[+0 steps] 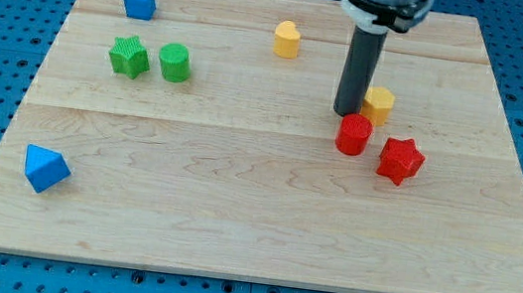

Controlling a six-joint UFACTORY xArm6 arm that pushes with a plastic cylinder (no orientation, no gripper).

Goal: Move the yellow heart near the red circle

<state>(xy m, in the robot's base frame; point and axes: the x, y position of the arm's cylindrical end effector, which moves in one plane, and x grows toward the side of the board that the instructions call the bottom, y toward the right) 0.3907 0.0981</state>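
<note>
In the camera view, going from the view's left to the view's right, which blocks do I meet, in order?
Blue triangle, then green star (the blue cube sits almost above it, so I leave it out), green cylinder, yellow heart, red circle, yellow hexagon, red star.

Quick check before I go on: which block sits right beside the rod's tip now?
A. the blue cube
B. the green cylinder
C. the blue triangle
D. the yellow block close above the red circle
D: my tip rests just left of that yellow block, directly above the red circle; the other yellow block sits farther off toward the view's top left.
</note>
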